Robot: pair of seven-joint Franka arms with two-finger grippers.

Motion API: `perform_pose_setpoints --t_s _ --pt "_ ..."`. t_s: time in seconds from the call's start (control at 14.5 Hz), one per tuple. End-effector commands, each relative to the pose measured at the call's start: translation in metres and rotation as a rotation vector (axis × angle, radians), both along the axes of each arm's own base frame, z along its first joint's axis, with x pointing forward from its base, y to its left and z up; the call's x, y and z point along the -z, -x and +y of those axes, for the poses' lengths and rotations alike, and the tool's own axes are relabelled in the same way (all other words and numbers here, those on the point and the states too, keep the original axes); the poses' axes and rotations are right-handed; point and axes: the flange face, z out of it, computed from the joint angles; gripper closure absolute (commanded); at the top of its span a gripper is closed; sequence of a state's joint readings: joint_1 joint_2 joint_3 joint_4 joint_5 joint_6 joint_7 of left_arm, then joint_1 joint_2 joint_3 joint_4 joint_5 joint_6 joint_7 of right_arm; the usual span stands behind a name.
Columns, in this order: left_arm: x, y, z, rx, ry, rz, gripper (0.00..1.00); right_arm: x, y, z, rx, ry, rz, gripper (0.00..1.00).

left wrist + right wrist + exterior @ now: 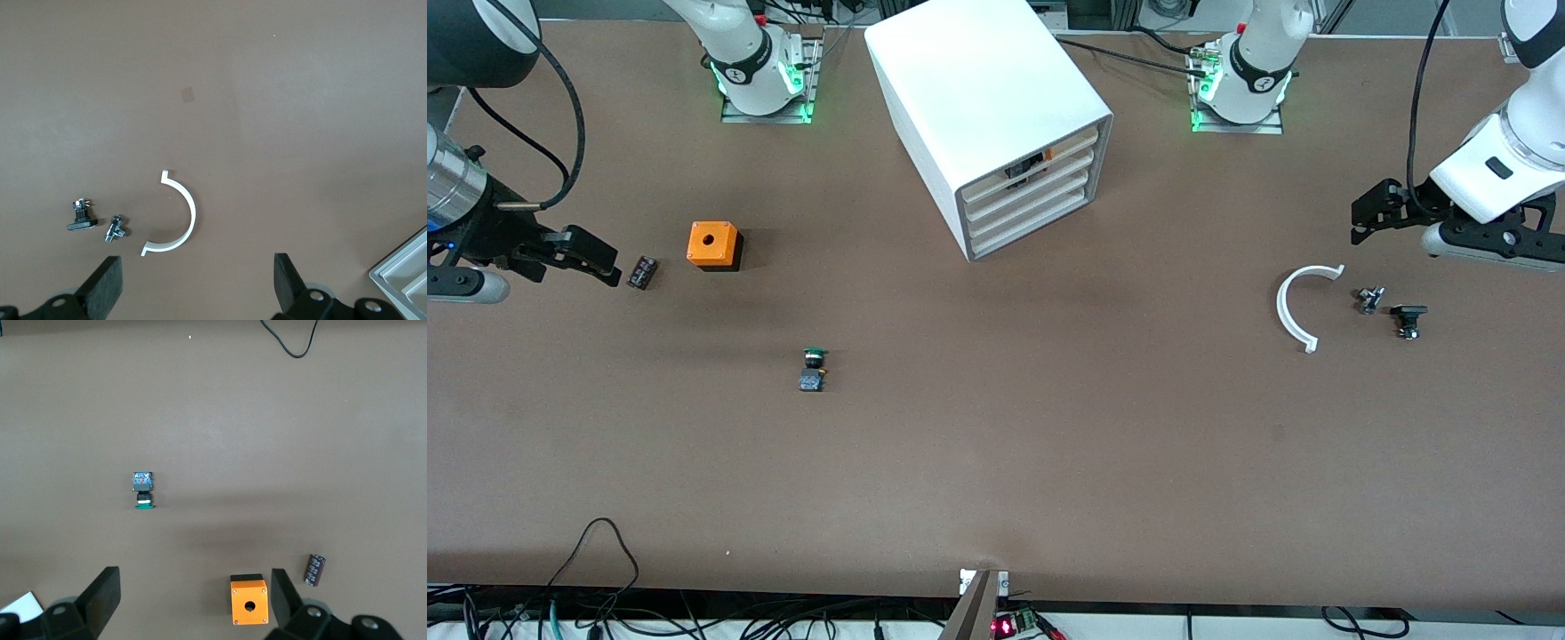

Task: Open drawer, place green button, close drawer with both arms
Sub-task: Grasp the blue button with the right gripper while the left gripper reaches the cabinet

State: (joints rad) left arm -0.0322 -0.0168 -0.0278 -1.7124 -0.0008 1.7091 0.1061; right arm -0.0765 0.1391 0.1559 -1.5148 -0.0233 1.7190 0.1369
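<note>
While both arms wait above the table's ends, the white cabinet [996, 116] stands between their bases with all four drawers [1027, 191] pushed in. The button [813, 368] lies on its side on the bare table [996, 444], nearer the front camera than the orange box [713, 244] and the small dark cylinder [643, 271]. The right gripper [600, 262] hangs high above the table, jaws apart and empty. The left gripper [1368, 216], also spread wide and empty, hovers over the table near the white half-ring [1294, 311], the small metal part [1369, 299] and the black button part [1408, 318].
</note>
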Motion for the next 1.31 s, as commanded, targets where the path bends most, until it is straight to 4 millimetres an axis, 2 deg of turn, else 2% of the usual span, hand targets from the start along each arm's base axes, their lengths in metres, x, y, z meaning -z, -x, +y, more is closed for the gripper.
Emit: perform_pose_setpoints --t_s 0.0,0.21,0.41,0.55,0.76,0.89,0.96,1.1,1.24 --pt "-0.005 0.004 -0.001 -0.001 0.006 0.0 0.0 -0.005 0.001 -0.001 -0.001 0.006 0.001 0.0" --pt "-0.008 0.003 -0.001 -0.003 0.007 -0.006 0.0 -0.005 0.001 0.0 -0.012 0.012 0.004 0.0" --pt "-0.006 0.002 -0.001 -0.006 0.01 -0.001 0.0 -0.012 -0.004 -0.01 0.008 -0.005 -0.015 0.0" --pt "-0.005 0.002 -0.001 -0.008 0.018 0.027 0.0 0.0 -0.005 0.001 0.0 -0.005 0.009 0.0" --pt "0.001 0.005 -0.008 0.018 0.022 0.152 0.0 0.047 -0.014 0.014 -0.031 -0.01 0.092 0.0" --pt "0.006 0.015 -0.017 0.026 0.094 0.255 0.0 0.081 -0.021 0.029 -0.06 -0.012 0.149 0.0" --pt "0.01 0.02 -0.022 0.032 0.115 0.296 0.0 0.091 -0.022 0.039 -0.076 -0.012 0.163 0.0" --pt "0.021 0.029 -0.036 0.057 0.168 0.403 0.0 0.122 -0.032 0.045 -0.074 -0.018 0.18 0.0" --pt "0.031 0.035 -0.049 0.089 0.266 0.482 0.0 0.162 -0.045 0.064 -0.091 -0.029 0.183 0.0"
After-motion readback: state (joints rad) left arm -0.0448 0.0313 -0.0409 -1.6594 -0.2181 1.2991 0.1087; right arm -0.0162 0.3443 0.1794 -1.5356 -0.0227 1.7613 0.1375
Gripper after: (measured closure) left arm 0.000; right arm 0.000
